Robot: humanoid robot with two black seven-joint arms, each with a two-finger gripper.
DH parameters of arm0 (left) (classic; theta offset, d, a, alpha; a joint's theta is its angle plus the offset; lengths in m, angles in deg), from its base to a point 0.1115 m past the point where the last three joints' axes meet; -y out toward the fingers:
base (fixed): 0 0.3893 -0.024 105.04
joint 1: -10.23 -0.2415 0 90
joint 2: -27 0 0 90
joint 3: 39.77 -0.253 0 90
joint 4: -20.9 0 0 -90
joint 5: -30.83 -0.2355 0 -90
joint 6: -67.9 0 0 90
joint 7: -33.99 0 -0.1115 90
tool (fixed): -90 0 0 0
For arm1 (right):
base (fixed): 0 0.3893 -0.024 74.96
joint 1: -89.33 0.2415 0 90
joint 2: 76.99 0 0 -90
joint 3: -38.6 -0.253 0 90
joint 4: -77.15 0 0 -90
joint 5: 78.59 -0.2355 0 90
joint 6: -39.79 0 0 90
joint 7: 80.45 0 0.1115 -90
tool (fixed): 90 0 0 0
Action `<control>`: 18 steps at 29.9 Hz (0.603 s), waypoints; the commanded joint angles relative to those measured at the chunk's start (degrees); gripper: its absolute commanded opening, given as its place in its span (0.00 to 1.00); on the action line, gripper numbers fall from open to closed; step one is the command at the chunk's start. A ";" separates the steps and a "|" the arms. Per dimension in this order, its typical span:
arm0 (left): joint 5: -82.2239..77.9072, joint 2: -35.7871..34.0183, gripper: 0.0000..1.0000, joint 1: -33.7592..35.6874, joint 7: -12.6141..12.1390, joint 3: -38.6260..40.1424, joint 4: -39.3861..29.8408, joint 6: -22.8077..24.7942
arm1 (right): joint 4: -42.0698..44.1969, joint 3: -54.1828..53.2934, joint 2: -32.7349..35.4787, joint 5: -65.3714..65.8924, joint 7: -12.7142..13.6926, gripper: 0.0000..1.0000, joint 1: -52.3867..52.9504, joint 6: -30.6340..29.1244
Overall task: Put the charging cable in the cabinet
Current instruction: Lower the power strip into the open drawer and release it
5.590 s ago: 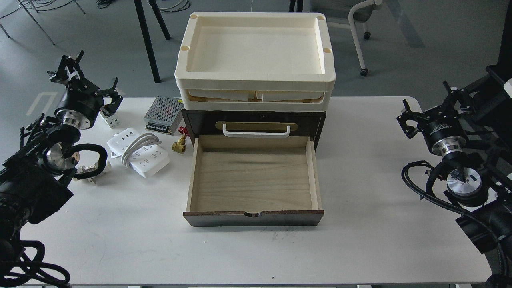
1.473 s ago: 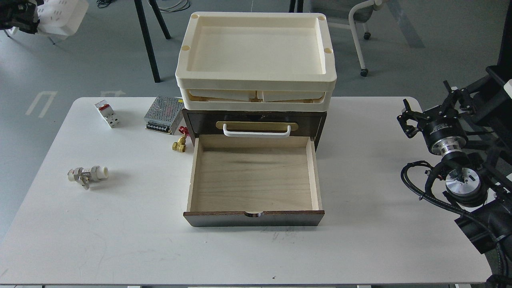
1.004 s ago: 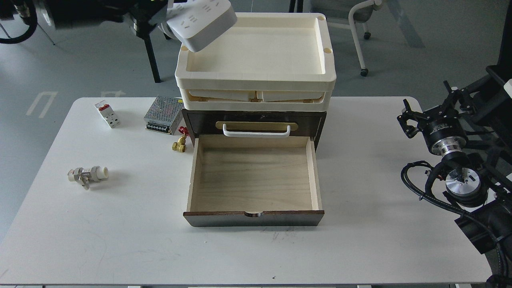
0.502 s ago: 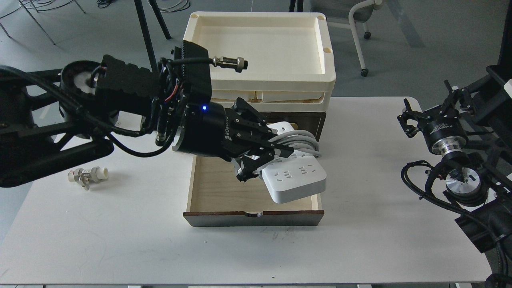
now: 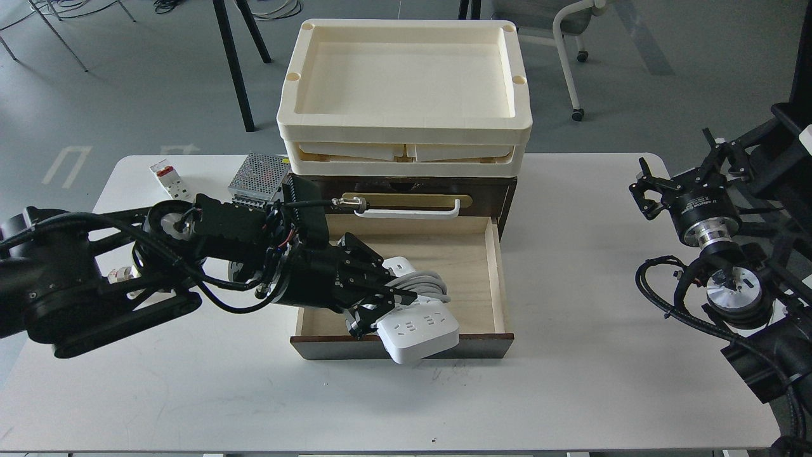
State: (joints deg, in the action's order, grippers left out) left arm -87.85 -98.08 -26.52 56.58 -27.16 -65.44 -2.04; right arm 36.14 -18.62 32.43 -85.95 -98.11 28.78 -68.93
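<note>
At this moment I had the left gripper clamped on the charging cable, a white flat rectangular power strip with rows of sockets and a thick white cord coiled round its middle. The black fingers were closed across the coiled part, so the strip was carried, not lying free. It hung tilted over the front of the open drawer of the cabinet, a dark brown wooden box with a pale wood lining and a white handle on a brass plate, cream plastic trays stacked above it. The near end of the strip overlapped the dark front edge of the drawer, while the far end and the cord sat above the pale floor. Whether it touched the drawer I could not tell.

I judged the pickup and the carry done, with the placing half finished. What was left: bring the strip further back so that it cleared the front edge, lower it flat onto the wood, let go, and pull my arm out. The drawer stood open, so shutting it might also remain.

My right gripper waited well apart over the right side of the white counter, its fingers spread and holding nothing.
</note>
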 commanded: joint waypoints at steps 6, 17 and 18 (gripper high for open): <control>-0.93 4.13 0.04 -0.70 -0.52 0.74 9.69 -0.64 | -0.04 0.00 0.00 0.06 0.00 1.00 0.00 0.00; -0.84 7.92 0.16 -0.96 -4.12 0.66 17.96 -2.40 | 0.05 0.00 0.00 0.06 0.00 1.00 0.00 0.00; -0.76 8.00 0.24 -1.31 -4.30 0.66 18.05 -2.40 | 0.05 0.00 0.00 0.06 0.00 1.00 0.00 0.00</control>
State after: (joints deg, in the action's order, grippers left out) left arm -88.76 -90.41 -27.34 53.20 -26.39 -48.05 -4.38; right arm 36.19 -18.61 32.43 -85.90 -98.11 28.78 -68.93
